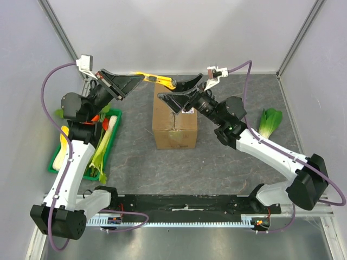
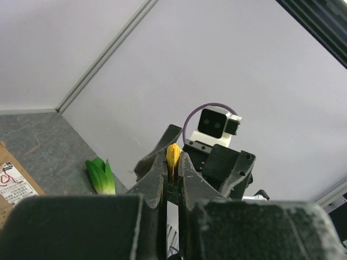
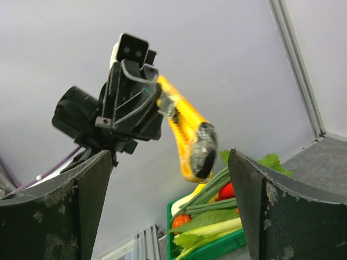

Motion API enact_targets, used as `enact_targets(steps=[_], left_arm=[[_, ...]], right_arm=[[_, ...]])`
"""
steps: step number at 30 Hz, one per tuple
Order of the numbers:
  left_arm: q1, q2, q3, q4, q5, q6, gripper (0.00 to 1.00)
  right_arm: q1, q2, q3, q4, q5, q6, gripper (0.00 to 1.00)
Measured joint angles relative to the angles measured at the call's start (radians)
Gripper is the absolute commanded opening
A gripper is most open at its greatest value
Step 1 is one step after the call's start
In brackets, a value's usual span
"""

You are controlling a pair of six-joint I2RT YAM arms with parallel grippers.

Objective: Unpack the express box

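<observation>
Near the top middle of the overhead view, the left gripper [image 1: 142, 77] is clenched on a yellow utility knife [image 1: 158, 80], whose far end reaches the wide-spread, released right gripper [image 1: 169, 91]. Just below them, mid-frame, sits the express box [image 1: 174, 127], flaps closed.

Grey mottled table [image 1: 227, 162] with express box [image 1: 174, 127] at centre, green vegetable tray [image 1: 52, 169] left, leafy green [image 1: 269, 122] right
</observation>
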Motion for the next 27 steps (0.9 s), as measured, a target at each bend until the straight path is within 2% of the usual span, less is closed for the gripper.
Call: enact_targets(steps=[9,12,19,27], left_arm=[[-0.021,-0.031,-0.047,0.05,-0.056,-0.042,0.02],[-0.026,-0.031,-0.06,0.05,-0.064,-0.05,0.02],[-0.027,-0.03,-0.069,0.057,-0.064,-0.056,0.02],[-0.027,-0.034,-0.072,0.056,-0.064,-0.056,0.02]], right_arm=[[0.0,0.108,0.057,0.106,0.034,0.071,0.9],[0.0,0.135,0.092,0.117,0.026,0.09,0.85],[0.0,0.168,0.162,0.129,-0.006,0.135,0.63],[-0.001,0.193,0.187,0.105,-0.047,0.161,0.46]])
